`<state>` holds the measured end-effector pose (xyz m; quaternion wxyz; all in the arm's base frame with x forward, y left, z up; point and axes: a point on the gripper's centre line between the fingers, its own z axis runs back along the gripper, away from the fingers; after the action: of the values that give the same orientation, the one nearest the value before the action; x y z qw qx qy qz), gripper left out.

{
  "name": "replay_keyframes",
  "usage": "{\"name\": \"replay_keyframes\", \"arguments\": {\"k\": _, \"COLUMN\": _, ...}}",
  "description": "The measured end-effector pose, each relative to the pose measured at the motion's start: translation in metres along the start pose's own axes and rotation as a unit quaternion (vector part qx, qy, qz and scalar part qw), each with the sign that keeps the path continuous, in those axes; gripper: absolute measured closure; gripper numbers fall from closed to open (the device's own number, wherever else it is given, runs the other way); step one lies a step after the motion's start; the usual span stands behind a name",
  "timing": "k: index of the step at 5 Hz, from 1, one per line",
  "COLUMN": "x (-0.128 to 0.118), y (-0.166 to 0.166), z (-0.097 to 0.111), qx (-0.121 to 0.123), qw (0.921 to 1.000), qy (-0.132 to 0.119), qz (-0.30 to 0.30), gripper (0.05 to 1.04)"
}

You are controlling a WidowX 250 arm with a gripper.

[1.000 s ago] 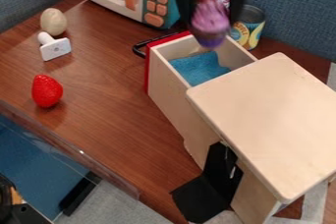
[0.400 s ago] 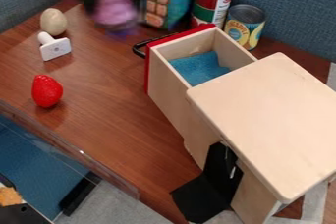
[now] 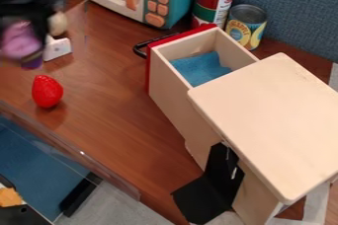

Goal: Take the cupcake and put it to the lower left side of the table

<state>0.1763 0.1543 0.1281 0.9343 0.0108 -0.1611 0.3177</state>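
Gripping the purple cupcake (image 3: 21,41) with the black tool (image 3: 25,30), closed around it, up by the left edge of the camera view. Find 1 red strawberry (image 3: 47,92) on the desk (image 3: 119,100), lower in the view than the cupcake. See 1 white piece (image 3: 57,49) and 1 pale egg (image 3: 59,23) just right of the tool, both partly hidden by it. Look farther right for 1 toy microwave (image 3: 175,2) and 2 cans, 1 red and green (image 3: 213,2), 1 with a yellow label (image 3: 247,26). Note 1 open drawer (image 3: 165,83) of the wooden box (image 3: 271,120), holding blue cloth (image 3: 201,69).
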Motion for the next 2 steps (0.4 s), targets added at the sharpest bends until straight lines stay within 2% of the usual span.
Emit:
{"name": "replay_keyframes", "arguments": {"k": 1, "x": -0.002, "y": 0.043, "z": -0.006, "qx": 0.018, "qw": 0.9994, "qy": -0.004, "qz": 0.028, "gripper": 0.258}}
{"name": "replay_keyframes", "arguments": {"k": 2, "x": 0.006, "y": 0.08, "z": -0.009, "qx": 0.033, "qw": 0.9971, "qy": 0.001, "qz": 0.069, "gripper": 0.258}}
